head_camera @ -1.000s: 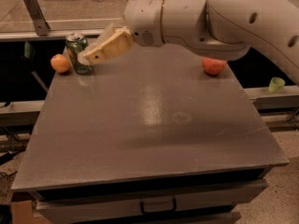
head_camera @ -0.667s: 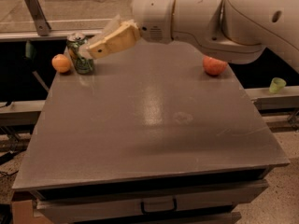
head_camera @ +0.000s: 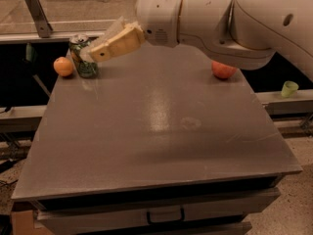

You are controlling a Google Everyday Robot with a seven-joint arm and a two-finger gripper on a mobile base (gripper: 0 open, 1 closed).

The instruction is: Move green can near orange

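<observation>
The green can [head_camera: 81, 58] with a silver top stands upright at the table's far left corner. The small orange [head_camera: 63, 66] sits just left of it, almost touching. My gripper [head_camera: 94, 54], pale yellow, reaches in from the upper right, and its tip lies over the can's right side. It is open and does not grip the can. The big white arm [head_camera: 220, 18] fills the top right of the view.
A red apple [head_camera: 223, 70] sits at the grey table's [head_camera: 156, 146] far right edge, partly under the arm. A small green cup [head_camera: 289, 88] stands on a ledge beyond the right side. A metal bracket [head_camera: 36, 13] stands behind the table at the far left.
The arm's body has swung to the right and a little up. The gripper's tip has stayed at the can. The can and the orange have not moved.
</observation>
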